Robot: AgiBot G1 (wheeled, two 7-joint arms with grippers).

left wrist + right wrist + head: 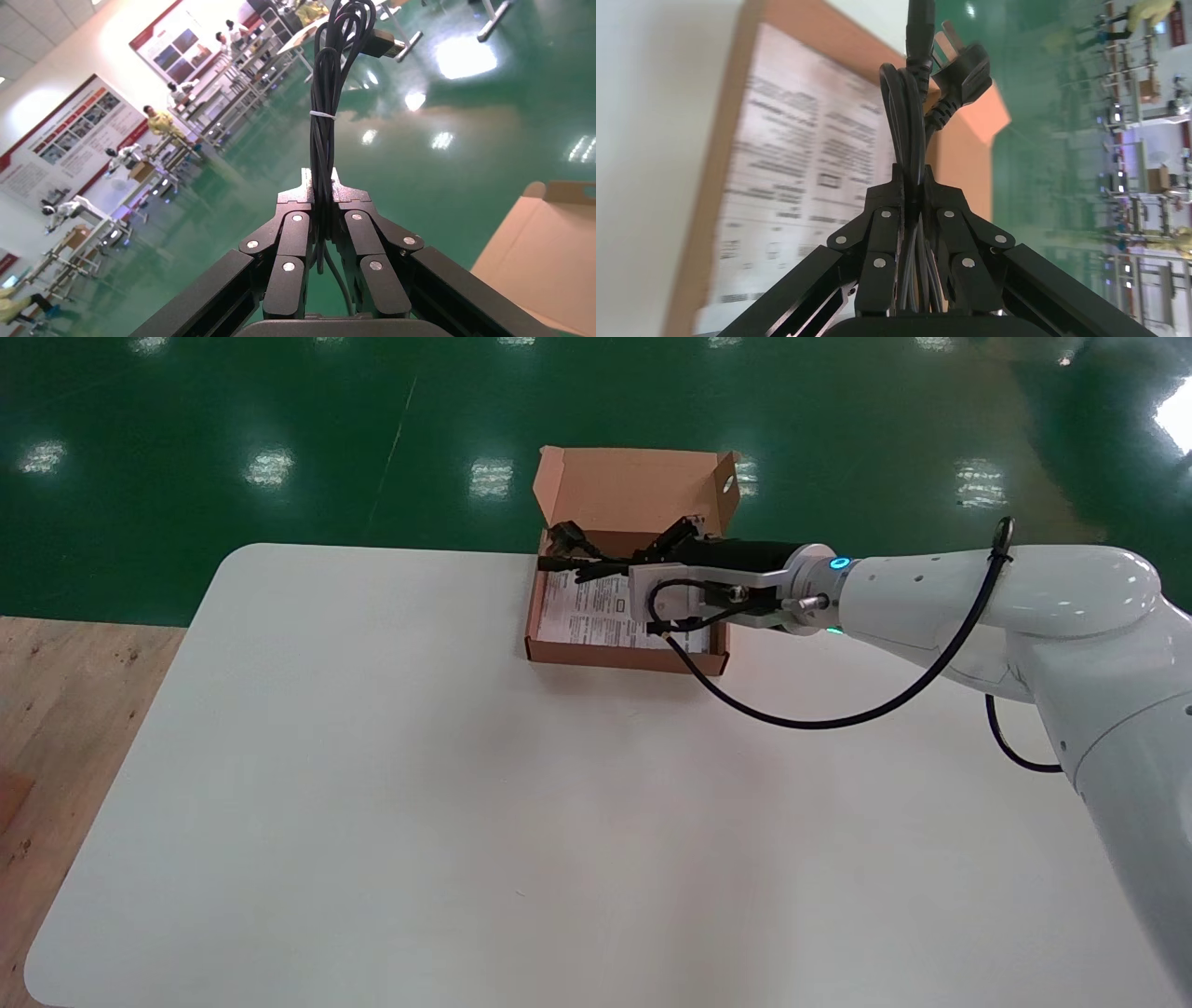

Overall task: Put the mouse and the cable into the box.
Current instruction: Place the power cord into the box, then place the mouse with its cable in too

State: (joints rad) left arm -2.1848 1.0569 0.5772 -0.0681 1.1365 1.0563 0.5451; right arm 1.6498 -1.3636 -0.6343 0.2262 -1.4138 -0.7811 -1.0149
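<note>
Got the right gripper clamped shut on the bundled cable right above the open box on the table, probably to drop it onto the printed sheet inside, left gripper likewise pinching a thinner tied cord up high, no mouse spotted.

The box is matt brown cardboard, with a printed paper sheet in it. The cable is smooth black plastic. The table is smooth matt white, the floor glossy green.
</note>
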